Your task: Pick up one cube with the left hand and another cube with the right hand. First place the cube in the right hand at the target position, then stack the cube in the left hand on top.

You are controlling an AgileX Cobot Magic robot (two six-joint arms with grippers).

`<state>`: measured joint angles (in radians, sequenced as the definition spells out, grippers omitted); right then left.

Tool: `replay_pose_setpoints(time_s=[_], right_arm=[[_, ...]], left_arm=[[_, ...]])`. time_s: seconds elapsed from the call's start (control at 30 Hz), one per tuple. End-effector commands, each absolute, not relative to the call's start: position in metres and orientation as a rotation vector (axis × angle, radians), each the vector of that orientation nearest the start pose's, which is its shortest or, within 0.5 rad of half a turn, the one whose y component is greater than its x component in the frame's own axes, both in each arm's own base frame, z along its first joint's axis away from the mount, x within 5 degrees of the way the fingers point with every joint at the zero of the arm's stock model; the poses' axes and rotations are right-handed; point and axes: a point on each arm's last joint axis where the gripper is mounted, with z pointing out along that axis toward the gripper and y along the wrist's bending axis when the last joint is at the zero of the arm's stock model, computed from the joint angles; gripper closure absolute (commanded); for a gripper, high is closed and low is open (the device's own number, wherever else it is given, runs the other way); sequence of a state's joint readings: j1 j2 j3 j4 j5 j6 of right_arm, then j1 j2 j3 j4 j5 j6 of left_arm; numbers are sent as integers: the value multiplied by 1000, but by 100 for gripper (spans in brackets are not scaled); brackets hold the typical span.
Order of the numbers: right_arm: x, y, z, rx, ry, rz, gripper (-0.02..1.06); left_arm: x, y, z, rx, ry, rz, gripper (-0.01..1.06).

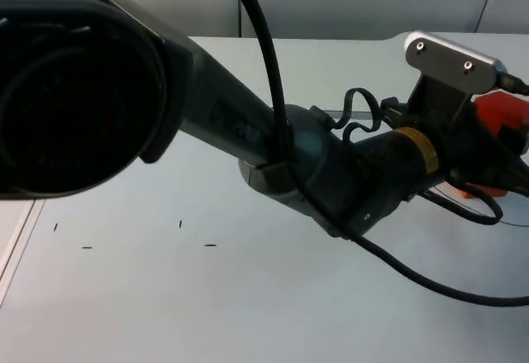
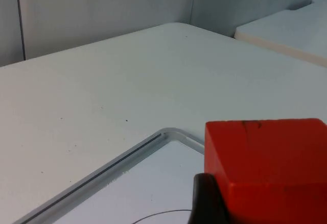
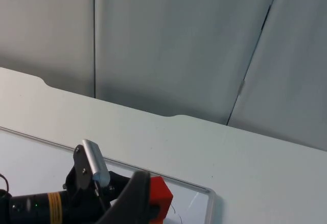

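Observation:
My left arm reaches across the table to the right side in the top view. Its gripper (image 1: 496, 144) is shut on a red cube (image 1: 506, 113). In the left wrist view that cube (image 2: 271, 168) is close up beside a black fingertip (image 2: 207, 201), just above a white mat (image 2: 127, 158) with a thin drawn circle (image 2: 163, 215). A second patch of red (image 1: 483, 188) lies lower, under the gripper; I cannot tell whether the two touch. The right wrist view looks down from farther back on the left arm and the red cube (image 3: 161, 196).
The mat's raised rim (image 3: 168, 180) runs along the table well away from the grey partition wall (image 3: 179, 45). Small black marks (image 1: 180, 225) dot the table's left half. A pale foam block (image 2: 291, 35) lies beyond the table's far edge.

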<state>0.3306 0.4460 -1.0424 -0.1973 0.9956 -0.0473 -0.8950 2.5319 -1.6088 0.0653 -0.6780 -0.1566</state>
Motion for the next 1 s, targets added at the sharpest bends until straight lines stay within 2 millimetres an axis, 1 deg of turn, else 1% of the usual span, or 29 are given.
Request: replay_pose_setpoints(time_s=[0.0, 0.5, 0.67, 0.9, 0.97], right_arm=[[32, -5, 429, -346, 1825, -43, 0], [32, -5, 429, -346, 1825, -43, 0], [32, -5, 429, -346, 1825, -43, 0], [32, -5, 429, -346, 1825, -43, 0], [32, -5, 429, -346, 1825, -43, 0]], left_arm=[[326, -417, 71, 702, 1609, -788, 105], [326, -417, 70, 703, 1614, -786, 105], [326, -416, 60, 711, 1634, -780, 105], [326, -416, 60, 709, 1603, -782, 105], [326, -416, 57, 717, 1607, -779, 105]])
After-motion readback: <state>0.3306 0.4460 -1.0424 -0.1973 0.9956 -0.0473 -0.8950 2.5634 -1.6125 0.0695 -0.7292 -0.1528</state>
